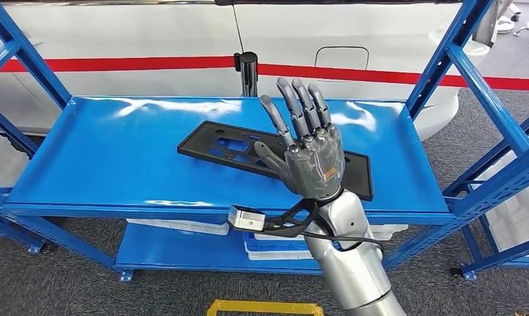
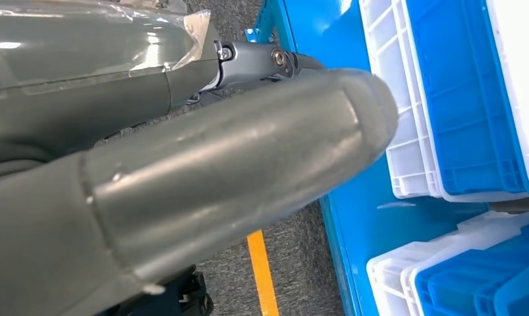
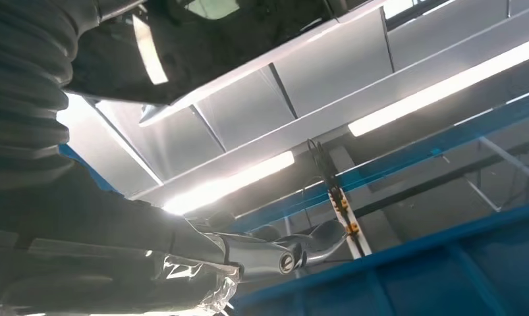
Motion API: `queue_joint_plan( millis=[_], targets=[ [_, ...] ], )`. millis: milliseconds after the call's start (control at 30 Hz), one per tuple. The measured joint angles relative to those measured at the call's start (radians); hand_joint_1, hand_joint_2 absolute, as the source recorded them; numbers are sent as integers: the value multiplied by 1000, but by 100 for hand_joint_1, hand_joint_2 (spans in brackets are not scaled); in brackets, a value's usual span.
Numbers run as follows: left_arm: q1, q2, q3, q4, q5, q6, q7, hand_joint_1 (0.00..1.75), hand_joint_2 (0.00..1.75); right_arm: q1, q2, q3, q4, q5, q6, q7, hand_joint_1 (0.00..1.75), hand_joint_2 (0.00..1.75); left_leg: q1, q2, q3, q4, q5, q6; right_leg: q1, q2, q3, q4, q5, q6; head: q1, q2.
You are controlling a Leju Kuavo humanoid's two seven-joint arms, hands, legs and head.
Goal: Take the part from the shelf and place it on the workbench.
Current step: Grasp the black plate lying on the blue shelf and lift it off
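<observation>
Right now you have the right hand [image 1: 312, 148] raised over the blue shelf [image 1: 116, 158], fingers spread and upright, holding nothing. Behind it, the flat black plastic part [image 1: 228, 146] lies on the shelf's top level, right of centre, its middle hidden by the palm; whether the hand touches it you cannot tell. Your left hand [image 2: 149, 178] hangs low beside the lower shelf level, near the blue-and-white bins [image 2: 459, 99]; its thumb fills the wrist view, so you cannot tell how its fingers lie. Beyond the shelf stands a white car [image 1: 354, 39].
</observation>
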Motion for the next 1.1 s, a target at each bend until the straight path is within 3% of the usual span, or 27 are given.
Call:
queue_joint_plan(
  millis=[167,400,633,833,1100],
  targets=[
    [-2,0,11,5,0,4,0,0,0,38,39,-20,1,-91,1,-65,0,175,-4,1,0,0,0,0,-2,0,-1,0,0,0,0,0],
    [-5,0,39,7,-1,2,0,0,0,30,15,83,92,-310,80,48,0,175,-5,1,0,0,0,0,-4,0,-1,0,0,0,0,0],
    [-4,-2,65,11,-2,10,0,0,0,0,-37,221,140,-453,186,90,0,175,-5,1,-1,0,0,1,-4,0,-1,0,0,0,0,0],
    [1,-9,81,13,-2,22,0,0,0,-59,-51,306,234,-462,179,117,0,175,-5,1,-1,0,0,1,-4,0,-1,0,0,0,0,0],
    [3,-10,88,13,-6,11,0,0,0,-123,-39,363,399,-373,96,181,0,175,-5,1,-1,0,0,0,-4,0,-1,0,0,0,0,0]
  ],
)
